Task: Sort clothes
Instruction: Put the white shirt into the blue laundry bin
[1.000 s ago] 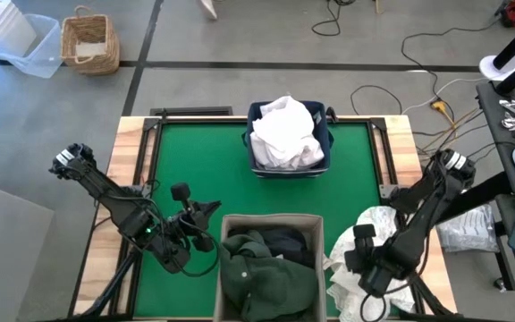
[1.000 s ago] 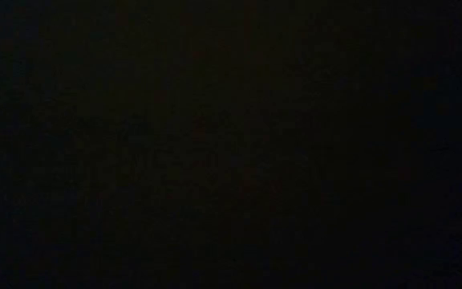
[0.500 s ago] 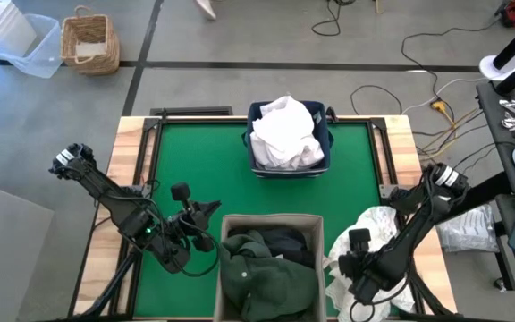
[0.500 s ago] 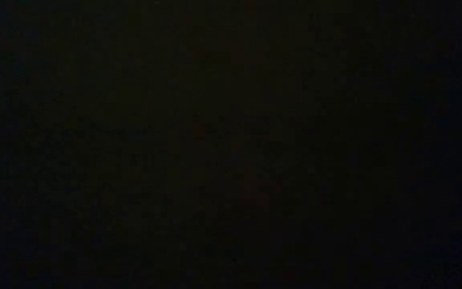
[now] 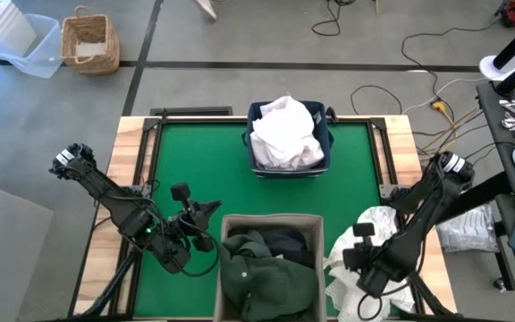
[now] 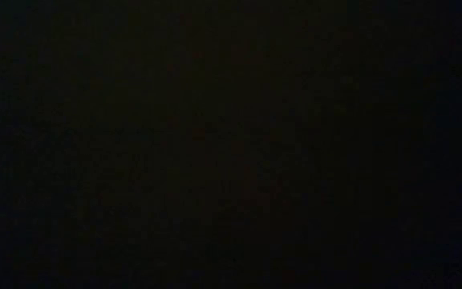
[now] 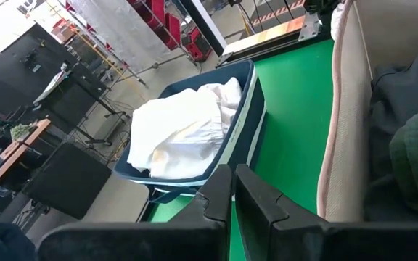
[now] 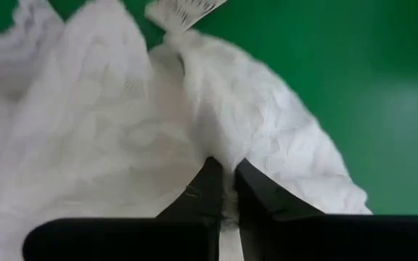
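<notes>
Right tool (image 8: 223, 190) clenched on a fold of the white garment (image 5: 365, 234) crumpled at the right near corner of the green table (image 5: 204, 161). Left tool (image 7: 234, 192) clenched on nothing, waiting beside the beige bin (image 5: 271, 224) holding dark clothes (image 5: 266, 273). More white clothes (image 5: 284, 134) fill the navy bin (image 5: 327, 148).

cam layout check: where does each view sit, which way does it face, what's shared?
High: overhead, straight down on the green table; both arms show.
Low: black, nothing shows.
Left wrist: past the shut left gripper toward the blue bin of white clothes.
Right wrist: right gripper pinching the white garment.
High and left wrist share the blue bin.
</notes>
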